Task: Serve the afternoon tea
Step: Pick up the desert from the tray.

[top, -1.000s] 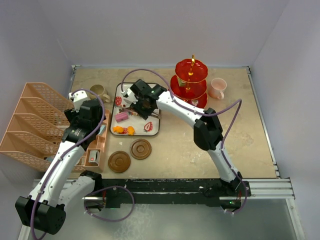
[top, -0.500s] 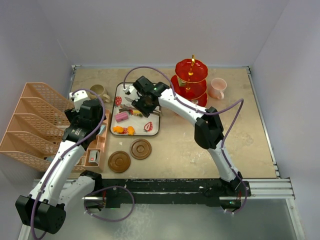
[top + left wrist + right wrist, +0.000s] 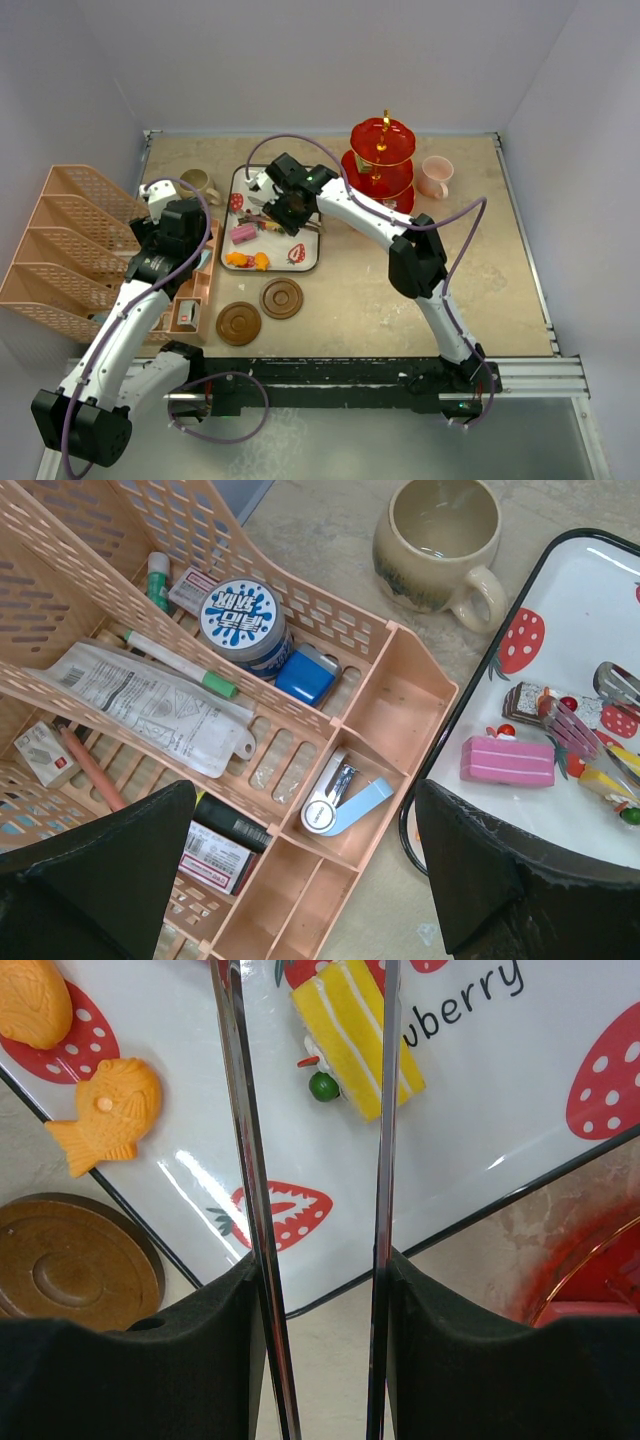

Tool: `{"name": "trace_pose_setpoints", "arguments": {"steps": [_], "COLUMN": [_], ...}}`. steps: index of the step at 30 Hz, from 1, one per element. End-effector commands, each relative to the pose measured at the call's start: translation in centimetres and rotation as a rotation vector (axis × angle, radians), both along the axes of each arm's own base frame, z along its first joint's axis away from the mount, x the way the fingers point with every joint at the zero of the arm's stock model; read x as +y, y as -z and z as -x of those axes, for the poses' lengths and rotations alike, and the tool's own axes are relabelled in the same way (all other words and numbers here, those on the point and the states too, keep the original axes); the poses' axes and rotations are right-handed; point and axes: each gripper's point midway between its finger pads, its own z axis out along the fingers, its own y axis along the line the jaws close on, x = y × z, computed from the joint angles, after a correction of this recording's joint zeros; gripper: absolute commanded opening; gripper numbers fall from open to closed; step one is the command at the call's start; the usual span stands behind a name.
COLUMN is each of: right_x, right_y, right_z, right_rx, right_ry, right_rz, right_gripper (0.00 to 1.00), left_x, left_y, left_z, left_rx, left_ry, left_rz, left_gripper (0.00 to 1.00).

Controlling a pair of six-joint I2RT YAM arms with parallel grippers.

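- Top external view has the beige counter (image 3: 480, 270) carrying everything, with pale walls on three sides.
- Left arm reaches over the peach desk organizer (image 3: 70, 250) at the counter's left edge. The left gripper (image 3: 300, 810) hangs above its compartments, fingers spread wide and holding nothing.
- Right arm stretches across to the tray. The right gripper (image 3: 320, 1290) has its fingers pressed onto the long metal tweezers (image 3: 245, 1110), whose two blades stand apart above the tray.
- Red three-tier stand (image 3: 380, 165) with a gold stem stands upright at the far side, just right of the tray.
- White strawberry-printed tray (image 3: 321, 240) lies left of centre, between the organizer and the stand.
- Pink mug (image 3: 436, 176) stands upright near the stand's right side.
- Olive-brown mug (image 3: 440, 540) stands upright on the counter by the tray's far left corner, its handle toward the tray.
- Two round brown coasters (image 3: 281, 298) lie flat side by side on the counter, just off the tray's near edge; the nearer coaster (image 3: 238, 323) is the left one.
- Most toy sweets lie on the tray:
  - A pink cake slab (image 3: 507, 760) and a chocolate piece (image 3: 525, 702) are close together.
  - A yellow cake slice (image 3: 355, 1035) shows between the tweezer blades. Whether the blades touch it cannot be told.
  - An orange fish (image 3: 105, 1110) lies beside an orange shell (image 3: 35, 1000) near the tray's front edge.
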Motion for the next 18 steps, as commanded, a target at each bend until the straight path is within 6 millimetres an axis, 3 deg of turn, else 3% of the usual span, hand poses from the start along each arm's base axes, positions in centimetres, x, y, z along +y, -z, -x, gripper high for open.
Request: {"name": "trace_pose_setpoints", "arguments": {"steps": [1,12,18], "right_x": [0.51,0.83,0.76], "right_y": [0.35,1.06,1.07], "right_z": [-0.13,-0.29,-0.7], "right_rx": [-0.001,0.01,0.012], "right_ry": [-0.035,-0.048,-0.027], "right_rz": [-0.01,-0.012,-0.022], "right_gripper": [0.46,0.45,0.39], "left_x": [-0.01,-0.04,-0.08], "left_y": [-1.02,-0.78,-0.6], "left_z": [-0.54,-0.64,-0.7], "left_rx": [-0.04,-0.028,-0.021], "left_ry": [-0.008,-0.009,-0.007], "left_rz": [0.006,0.002,0.001], "left_gripper": [0.88,0.88,0.88]}}
